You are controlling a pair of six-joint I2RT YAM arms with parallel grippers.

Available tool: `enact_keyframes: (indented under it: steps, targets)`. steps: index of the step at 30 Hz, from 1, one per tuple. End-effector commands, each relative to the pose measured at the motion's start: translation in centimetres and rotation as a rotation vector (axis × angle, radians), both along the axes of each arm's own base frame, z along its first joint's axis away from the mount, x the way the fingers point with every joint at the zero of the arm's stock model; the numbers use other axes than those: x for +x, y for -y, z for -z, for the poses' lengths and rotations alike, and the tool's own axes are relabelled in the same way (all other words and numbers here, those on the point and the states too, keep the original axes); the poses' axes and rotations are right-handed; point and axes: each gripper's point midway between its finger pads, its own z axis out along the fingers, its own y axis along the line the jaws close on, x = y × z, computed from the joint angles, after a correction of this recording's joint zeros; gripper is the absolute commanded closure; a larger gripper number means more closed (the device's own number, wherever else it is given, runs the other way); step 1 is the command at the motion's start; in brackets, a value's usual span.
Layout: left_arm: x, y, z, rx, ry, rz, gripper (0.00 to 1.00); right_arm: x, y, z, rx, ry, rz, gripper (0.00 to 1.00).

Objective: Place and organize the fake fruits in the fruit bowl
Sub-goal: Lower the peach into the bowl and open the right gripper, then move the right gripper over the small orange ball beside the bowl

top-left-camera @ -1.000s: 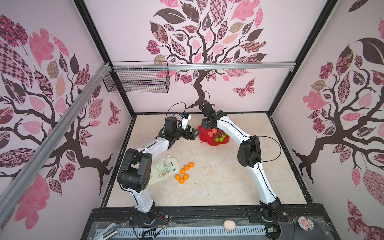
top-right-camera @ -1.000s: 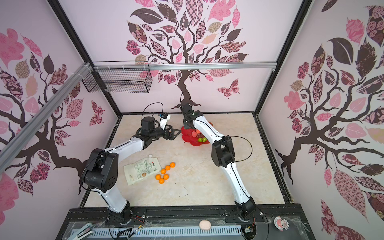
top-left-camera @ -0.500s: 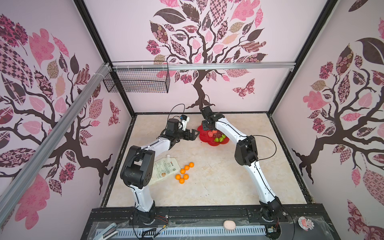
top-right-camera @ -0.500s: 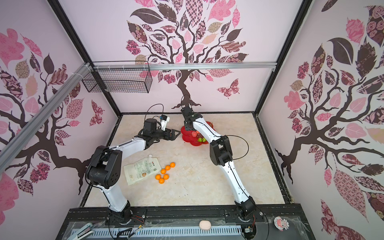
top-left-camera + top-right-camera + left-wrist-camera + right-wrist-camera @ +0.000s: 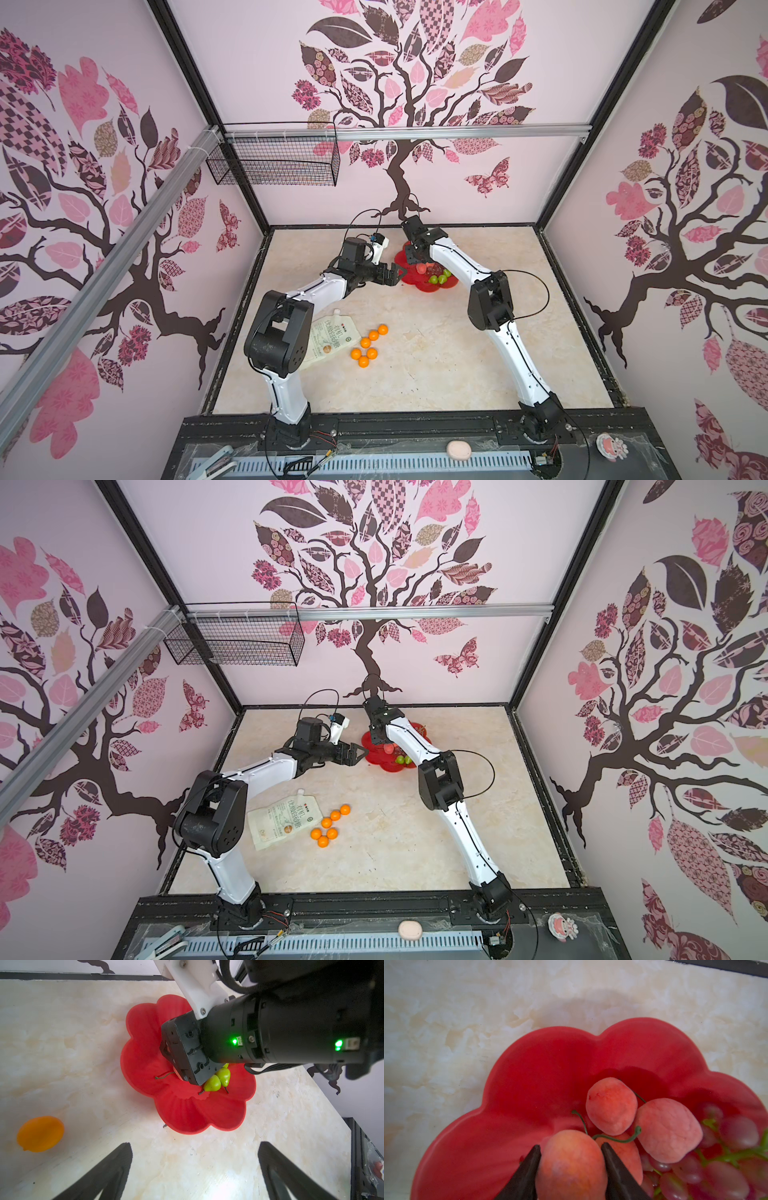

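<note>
Over the far-centre bowl (image 5: 550, 1076), the right gripper (image 5: 571, 1148) is clamped on a peach (image 5: 571, 1169), low beside other peaches, grapes (image 5: 724, 1180) and pears (image 5: 213, 1084). Placing looks in hand; next, part the fingers and lift clear. The left gripper (image 5: 194, 1144), spread wide, hovers just left of the bowl. 6 oranges (image 5: 365, 342) lie near-left.

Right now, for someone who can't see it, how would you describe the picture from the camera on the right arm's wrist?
A pink-orange peach is held between the two dark fingertips of the tool, over a red flower-shaped bowl. More peaches and purple grapes lie in the bowl, which stands on a pale marbled table.
</note>
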Motion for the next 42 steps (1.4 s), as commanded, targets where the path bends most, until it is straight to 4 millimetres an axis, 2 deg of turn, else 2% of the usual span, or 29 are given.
enact_keyframes:
  steps: [1, 9, 13, 23, 29, 31, 32, 33, 34, 42]
  targets:
    - [0.6, 0.4, -1.9, -0.006, 0.054, 0.019, 0.02, 0.5, 0.4, 1.7, -0.02, -0.013, 0.006, 0.49]
    - [0.5, 0.4, -2.0, -0.004, 0.055, 0.029, 0.02, 0.6, 0.6, 1.5, -0.015, -0.014, 0.008, 0.47]
    - [0.4, 0.3, -2.1, 0.006, 0.061, 0.033, 0.01, 0.6, 0.5, 0.7, -0.006, -0.004, 0.006, 0.46]
    - [0.1, 0.0, -2.6, 0.033, 0.081, 0.051, 0.02, 0.8, 0.2, -4.3, 0.042, 0.068, 0.006, 0.42]
    - [-0.2, -0.5, -3.7, 0.035, 0.118, 0.065, 0.02, 0.6, 0.2, -7.3, 0.072, 0.103, -0.001, 0.4]
    - [-0.2, -0.9, -4.2, 0.033, 0.121, 0.063, 0.01, 0.4, 0.2, -8.2, 0.085, 0.114, 0.002, 0.4]
    - [-0.2, -1.1, -4.5, 0.03, 0.125, 0.065, 0.02, 0.3, 0.1, -8.1, 0.089, 0.109, 0.001, 0.4]
    - [-0.2, -1.5, -4.7, 0.026, 0.131, 0.063, 0.01, 0.2, 0.1, -9.7, 0.111, 0.131, -0.002, 0.4]
    - [-0.1, -1.8, -4.9, 0.022, 0.135, 0.057, 0.01, -0.1, 0.0, -10.1, 0.123, 0.132, -0.006, 0.4]
    - [1.3, -5.1, -6.3, -0.051, 0.121, -0.006, 0.01, -1.2, -2.2, -10.5, 0.212, 0.122, -0.038, 0.41]
